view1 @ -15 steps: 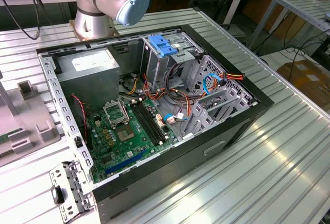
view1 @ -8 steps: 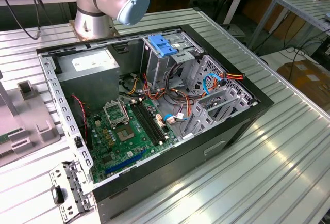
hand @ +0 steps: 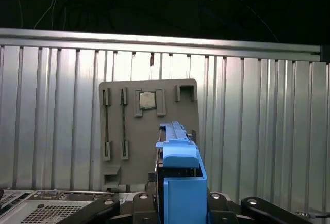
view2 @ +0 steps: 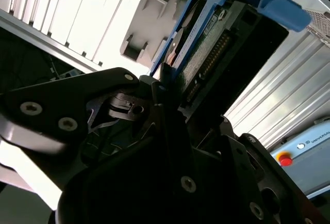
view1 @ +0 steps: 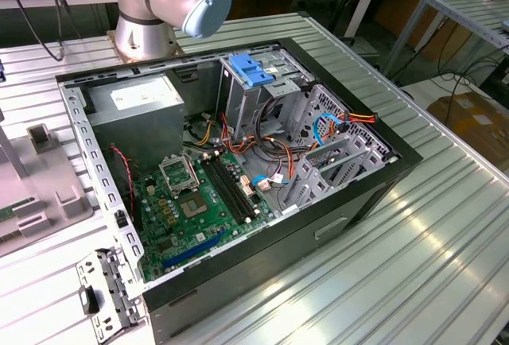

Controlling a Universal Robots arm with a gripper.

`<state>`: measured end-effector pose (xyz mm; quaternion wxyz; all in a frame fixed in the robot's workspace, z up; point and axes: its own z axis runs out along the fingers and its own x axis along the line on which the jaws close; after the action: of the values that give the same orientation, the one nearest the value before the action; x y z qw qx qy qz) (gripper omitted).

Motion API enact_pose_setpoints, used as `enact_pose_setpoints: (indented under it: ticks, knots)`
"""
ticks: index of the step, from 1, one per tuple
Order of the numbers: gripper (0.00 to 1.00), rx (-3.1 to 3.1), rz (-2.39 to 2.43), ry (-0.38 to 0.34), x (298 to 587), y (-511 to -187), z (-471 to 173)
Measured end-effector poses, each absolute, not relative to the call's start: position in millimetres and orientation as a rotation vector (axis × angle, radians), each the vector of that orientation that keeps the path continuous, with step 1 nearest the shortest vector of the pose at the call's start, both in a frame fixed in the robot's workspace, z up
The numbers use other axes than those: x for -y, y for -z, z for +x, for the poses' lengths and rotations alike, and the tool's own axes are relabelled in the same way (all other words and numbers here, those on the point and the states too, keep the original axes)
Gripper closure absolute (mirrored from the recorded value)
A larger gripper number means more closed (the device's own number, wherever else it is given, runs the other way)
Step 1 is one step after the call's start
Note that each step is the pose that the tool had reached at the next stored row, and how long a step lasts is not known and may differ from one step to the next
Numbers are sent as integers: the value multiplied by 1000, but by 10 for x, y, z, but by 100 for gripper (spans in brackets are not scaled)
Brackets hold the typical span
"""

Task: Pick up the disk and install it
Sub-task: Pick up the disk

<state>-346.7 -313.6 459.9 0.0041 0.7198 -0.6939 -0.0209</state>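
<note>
The disk (view2: 216,43), a grey drive clipped in a blue plastic carrier frame, stands edge-on between the black fingers of my gripper (view2: 181,99), which is shut on it. In the first wrist view the disk (hand: 179,175) rises from the gripper (hand: 180,206), in front of a grey holder plate (hand: 118,131) on the ribbed table. In the exterior view the open computer case (view1: 382,182) lies on the table, with its metal drive cage (view1: 262,102) near the back.
A blue bracket (view1: 250,71) sits atop the drive cage. Cables (view1: 334,122) cross the case beside the motherboard (view1: 191,202). The grey holder plate carries a processor chip (hand: 147,100). The arm's base (view1: 147,31) stands behind the case. A red button (view2: 284,158) shows nearby.
</note>
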Motion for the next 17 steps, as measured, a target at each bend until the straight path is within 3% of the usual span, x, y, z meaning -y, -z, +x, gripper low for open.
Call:
enact_pose_setpoints:
  ticks: [17]
  knots:
    - [63, 2173, 2254, 68, 3372, -4599, -3329]
